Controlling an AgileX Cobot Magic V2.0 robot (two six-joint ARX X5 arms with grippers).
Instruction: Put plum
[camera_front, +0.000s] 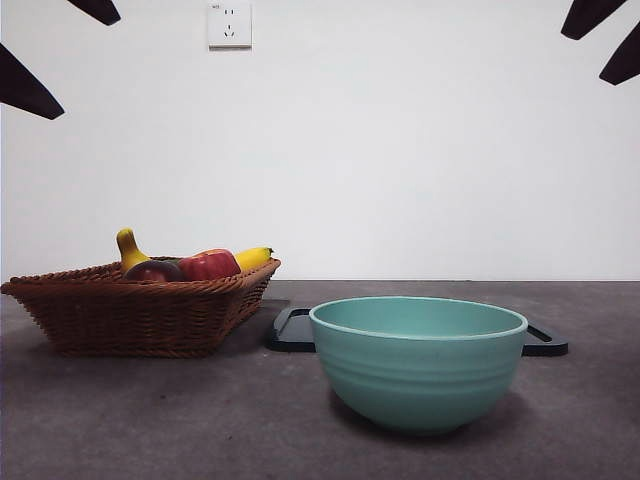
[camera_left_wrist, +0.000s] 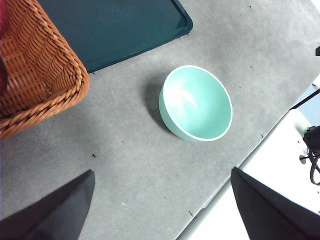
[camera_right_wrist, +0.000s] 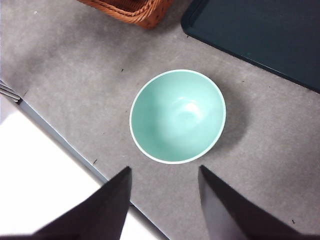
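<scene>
The plum (camera_front: 153, 270) is a dark maroon fruit lying in the brown wicker basket (camera_front: 140, 310) at the left, next to a brighter red apple (camera_front: 208, 265). An empty teal bowl (camera_front: 418, 360) stands at the front right. My left gripper (camera_left_wrist: 160, 210) is open and empty, high above the table between the basket (camera_left_wrist: 35, 75) and the bowl (camera_left_wrist: 197, 102). My right gripper (camera_right_wrist: 165, 200) is open and empty, high above the bowl (camera_right_wrist: 177, 116). In the front view both arms show only as black tips at the top corners.
The basket also holds a banana (camera_front: 252, 258) and a yellow pear-shaped fruit (camera_front: 128, 250). A dark flat tray (camera_front: 293, 330) lies behind the bowl, also seen in the wrist views (camera_left_wrist: 115, 27) (camera_right_wrist: 260, 35). The table's edge (camera_right_wrist: 65, 145) runs near the bowl.
</scene>
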